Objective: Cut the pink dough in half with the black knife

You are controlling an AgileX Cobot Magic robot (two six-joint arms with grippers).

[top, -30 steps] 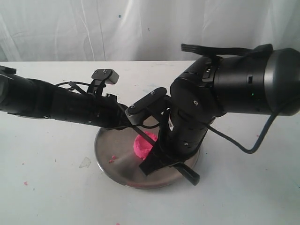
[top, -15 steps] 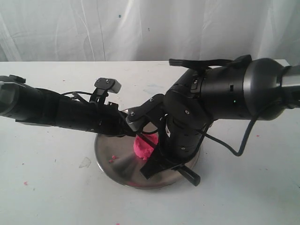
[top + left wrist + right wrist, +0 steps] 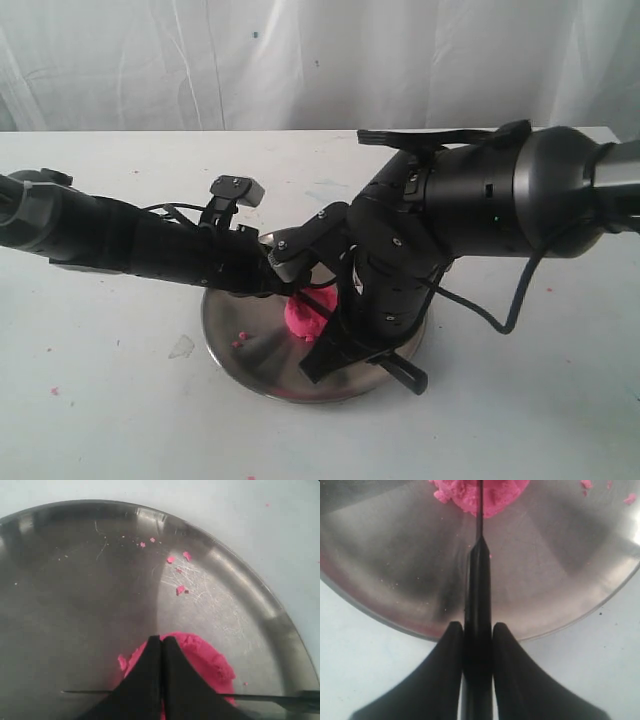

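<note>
One slim black knife [image 3: 479, 580] is clamped by its handle in the right gripper [image 3: 477, 627], blade across the one bright pink dough lump [image 3: 495, 495] near the middle of one round steel plate [image 3: 555, 580]. Press straight down through its centre. Beyond, the left gripper [image 3: 161, 640] hangs above, tips together.

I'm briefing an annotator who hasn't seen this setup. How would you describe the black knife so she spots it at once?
On the white table sits a round steel plate holding a pink dough lump. The black knife runs from the right claw, clamped on its handle, to the dough. Unlike the bulky black arms, it is slim with a thin blade.
</note>
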